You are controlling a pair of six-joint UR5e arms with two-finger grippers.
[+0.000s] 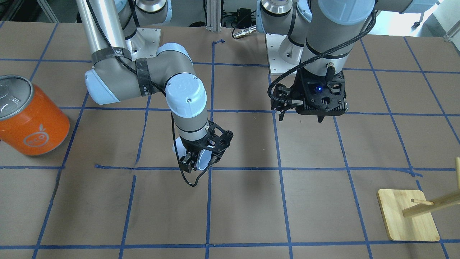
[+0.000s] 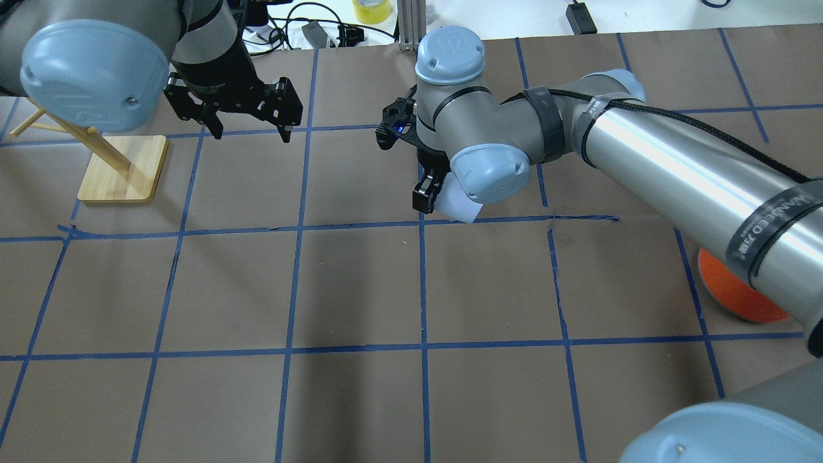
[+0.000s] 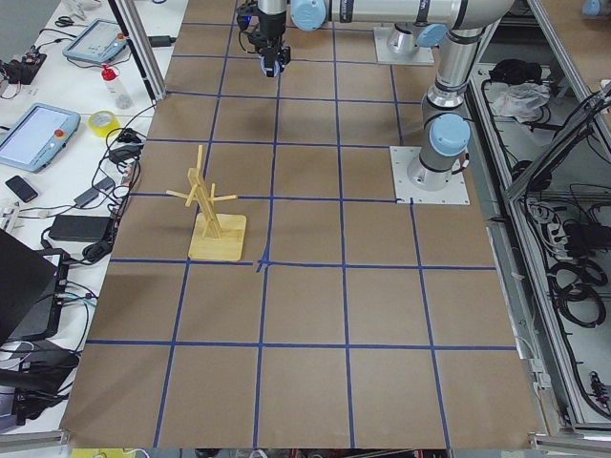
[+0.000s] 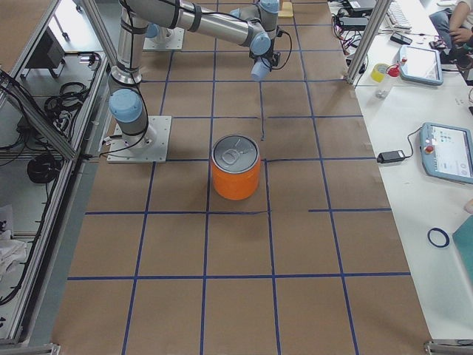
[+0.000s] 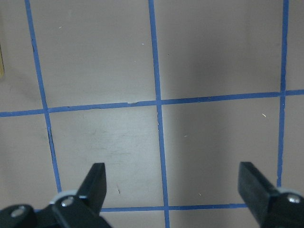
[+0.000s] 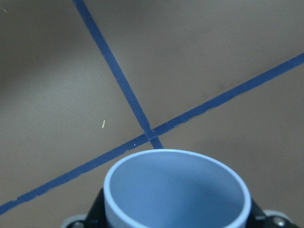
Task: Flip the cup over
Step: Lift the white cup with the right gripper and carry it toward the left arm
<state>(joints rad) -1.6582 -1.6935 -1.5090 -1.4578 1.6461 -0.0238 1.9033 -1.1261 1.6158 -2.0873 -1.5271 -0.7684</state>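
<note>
The cup (image 1: 203,158) is small, pale blue-white and tapered. It sits between the fingers of my right gripper (image 1: 197,164), which is shut on it and holds it tilted just above the brown table near a blue tape crossing. It also shows in the overhead view (image 2: 461,204) and the exterior right view (image 4: 259,70). In the right wrist view its open mouth and rim (image 6: 176,164) fill the bottom of the frame. My left gripper (image 2: 252,136) hangs open and empty over the table, apart from the cup; its two fingertips (image 5: 97,173) stand wide apart.
A large orange can (image 1: 30,115) with a silver top stands at the table's end on my right, also in the exterior right view (image 4: 236,167). A wooden peg stand (image 2: 122,167) stands near my left gripper. Blue tape lines grid the brown table (image 2: 360,289).
</note>
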